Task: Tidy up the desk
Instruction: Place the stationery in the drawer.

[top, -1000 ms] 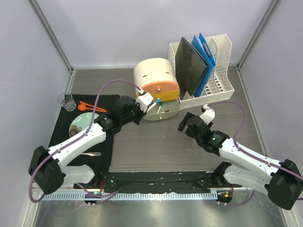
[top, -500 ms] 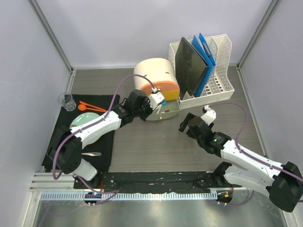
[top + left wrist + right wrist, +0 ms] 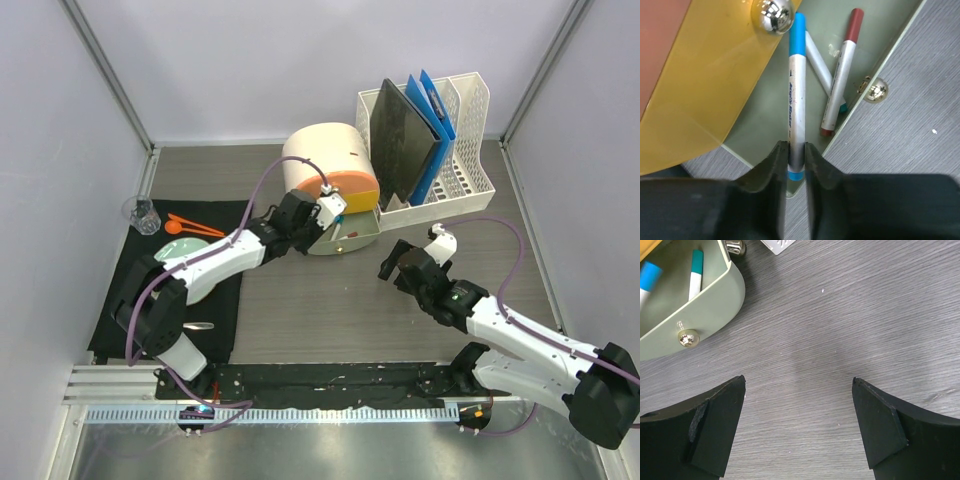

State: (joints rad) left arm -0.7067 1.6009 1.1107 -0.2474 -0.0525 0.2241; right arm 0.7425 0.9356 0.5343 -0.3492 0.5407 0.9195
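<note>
Checking L arm: what's the left hand (image 3: 796, 150) got? – jo
White marker w/ blue cap (image 3: 796, 90). Fingers (image 3: 817, 170) nearly closed, pressed on the barrel from both sides near its butt end, cap pointing away from wrist. – ravi
Where is it? – jo
Over the pale green open drawer (image 3: 765, 120), pulled out at the base of the round cream organiser (image 3: 320, 155). Orange-yellow translucent panel (image 3: 705, 85) w/ chrome knob (image 3: 772, 12) sits just left of the marker in wrist view. Can't tell if marker touches drawer floor. – ravi
Drawer contents? – jo
2 more pens: white marker w/ red cap (image 3: 842, 75) lying along the drawer's edge, and a white marker w/ teal end (image 3: 817, 62) crossing under it. – ravi
R side? – jo
right hand (image 3: 799, 385) spread wide, nothing btwn fingers, hovering over bare dark grey-brown wood-grain surface (image 3: 330, 310), near drawer's rounded corner, not touching it. – ravi
And the surface itself? – jo
Fills the cell floor btwn the metal rails, both arm bases at its near edge. White mesh file rack (image 3: 470, 150) at far right, just beside organiser, w/ blue folders (image 3: 432, 105) upright inside. Black cloth mat (image 3: 125, 290) on left side, orange spoon (image 3: 190, 225) on it, clear cup (image 3: 140, 213) at its far corner. – ravi
</note>
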